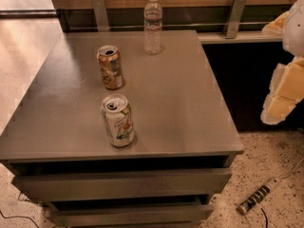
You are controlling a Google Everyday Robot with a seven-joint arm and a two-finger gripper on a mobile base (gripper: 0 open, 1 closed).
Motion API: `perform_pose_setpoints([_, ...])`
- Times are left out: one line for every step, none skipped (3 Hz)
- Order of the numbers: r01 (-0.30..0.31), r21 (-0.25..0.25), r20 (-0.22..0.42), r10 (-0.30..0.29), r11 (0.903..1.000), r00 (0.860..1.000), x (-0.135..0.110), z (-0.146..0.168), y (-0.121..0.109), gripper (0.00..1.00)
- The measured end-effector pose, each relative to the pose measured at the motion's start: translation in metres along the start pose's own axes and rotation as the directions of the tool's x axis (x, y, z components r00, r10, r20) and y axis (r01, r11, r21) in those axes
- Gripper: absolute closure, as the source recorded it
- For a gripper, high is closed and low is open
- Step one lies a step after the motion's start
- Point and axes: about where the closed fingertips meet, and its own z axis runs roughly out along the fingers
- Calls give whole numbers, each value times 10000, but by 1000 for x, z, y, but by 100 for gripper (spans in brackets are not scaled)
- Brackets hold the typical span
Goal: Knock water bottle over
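The water bottle (153,25) is a small clear ribbed bottle with a white cap. It stands upright near the back edge of the grey cabinet top (180,103). My gripper (284,93) is a pale, cream-coloured shape at the right edge of the view. It hangs beside the cabinet, off its right side, well to the right of and nearer than the bottle, and touches nothing.
An orange-brown soda can (110,67) stands left of centre. A white-and-green soda can (117,120) stands near the front edge. Both are opened and upright. A wooden wall panel with metal brackets runs behind. A power strip (259,195) lies on the speckled floor at the lower right.
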Motion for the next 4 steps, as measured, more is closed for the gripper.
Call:
perform_pose_setpoints([0, 0, 0, 0, 10000, 10000, 0, 0, 0, 0])
perform_pose_setpoints([-372, 313, 634, 352, 9988, 9974, -4, 8, -11, 0])
perform_pose_setpoints([-1742, 437, 2090, 1615, 9837, 9645, -12, 36, -21, 0])
perform_pose_setpoints([-2766, 834, 3508, 2316, 9574, 9074, -22, 53, -47, 0])
